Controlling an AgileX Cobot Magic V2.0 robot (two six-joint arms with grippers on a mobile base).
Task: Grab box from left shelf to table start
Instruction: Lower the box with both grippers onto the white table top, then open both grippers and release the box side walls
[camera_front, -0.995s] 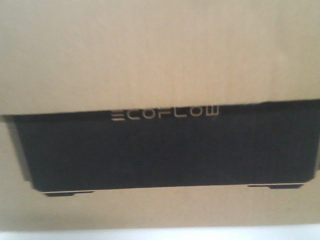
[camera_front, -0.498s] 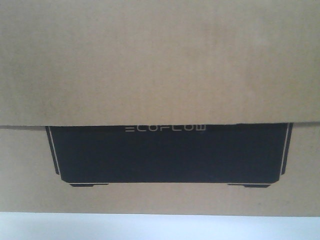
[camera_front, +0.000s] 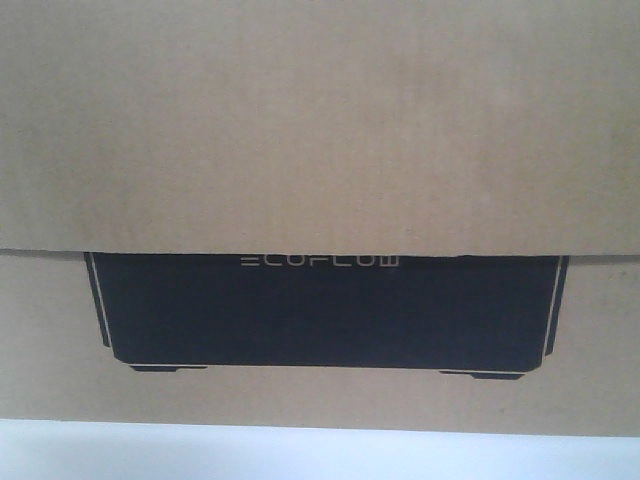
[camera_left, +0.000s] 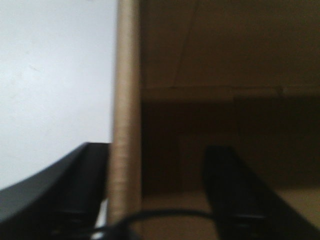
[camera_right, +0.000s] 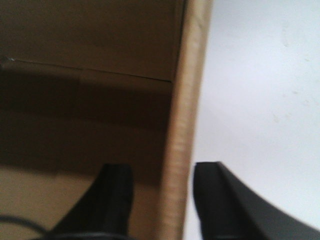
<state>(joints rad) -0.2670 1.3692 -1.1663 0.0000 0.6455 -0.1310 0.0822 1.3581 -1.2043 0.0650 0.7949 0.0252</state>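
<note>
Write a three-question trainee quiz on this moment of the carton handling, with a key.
1. True or false: in the left wrist view, the fingers of the left gripper sit on opposite sides of an edge of the cardboard box.
2. What word is printed at the top of the black panel in the front view?
3. Multiple choice: what does the right gripper straddle? A) a blue bin; B) a wall of the box; C) a metal rail.

Key:
1. True.
2. ECOFLOW.
3. B. One finger is inside the box, the other is over the white table.
</note>
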